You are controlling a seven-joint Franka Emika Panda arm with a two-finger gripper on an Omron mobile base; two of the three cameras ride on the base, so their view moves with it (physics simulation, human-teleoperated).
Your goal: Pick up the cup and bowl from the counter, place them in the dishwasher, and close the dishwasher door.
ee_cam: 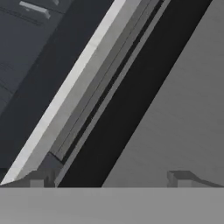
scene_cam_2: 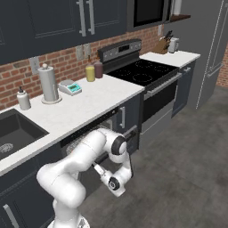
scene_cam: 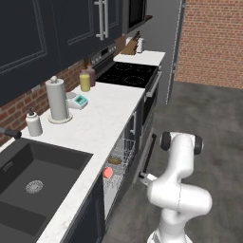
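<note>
Where the white speckled counter [scene_cam: 107,118] runs along a red brick wall [scene_cam_2: 67,67] over navy cabinets, the room reads as a narrow kitchen with a dark grey floor [scene_cam: 213,123] and more brick at the far end in the left base view. One dark sink [scene_cam: 35,182] is sunk into the counter's near end, and one black range [scene_cam_2: 144,73] breaks the counter farther along. Standing on the counter are one white soap bottle [scene_cam: 33,122], one paper towel roll [scene_cam: 57,99] on its holder, one small white scale [scene_cam: 78,101] with a teal panel, and two bottles side by side against the wall, one yellow [scene_cam: 85,80] and one dark red [scene_cam: 91,76]. One knife block [scene_cam: 131,46] stands beyond the range. The dishwasher [scene_cam: 121,168] sits under the counter between sink and range, its wire rack [scene_cam: 124,154] pulled partly out. The red cup [scene_cam: 107,172] sits in the rack's near part and the brown bowl [scene_cam: 115,160] lies in the rack just beyond it; one of each. The dishwasher door [scene_cam: 149,156] is partly raised, tilted outward beside the rack. The arm bends low in front of it, and in the hand view the gripper [ee_cam: 113,177] points at the door's edge [ee_cam: 131,100] with its two fingertips far apart and nothing between them.
</note>
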